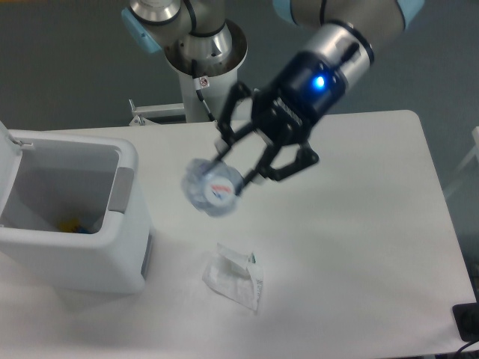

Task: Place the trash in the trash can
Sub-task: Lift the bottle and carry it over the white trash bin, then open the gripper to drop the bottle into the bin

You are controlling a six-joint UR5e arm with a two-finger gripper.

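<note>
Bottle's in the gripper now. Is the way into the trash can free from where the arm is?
Probably yes. The gripper holds the bottle above the table, the trash can stands open to its side, and nothing sits between them. The wrapper lies lower, off that line.

floor [67,60]: dark grey | table [359,247]: white, rounded corners | light: even, soft

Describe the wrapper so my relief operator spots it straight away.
Start at the white trash can on the table's left side, lid open. To its right, near the table's front edge, lies the wrapper, flat and crumpled, white-translucent. Unlike the bottle held in the gripper above, it lies on the table, untouched.
</note>
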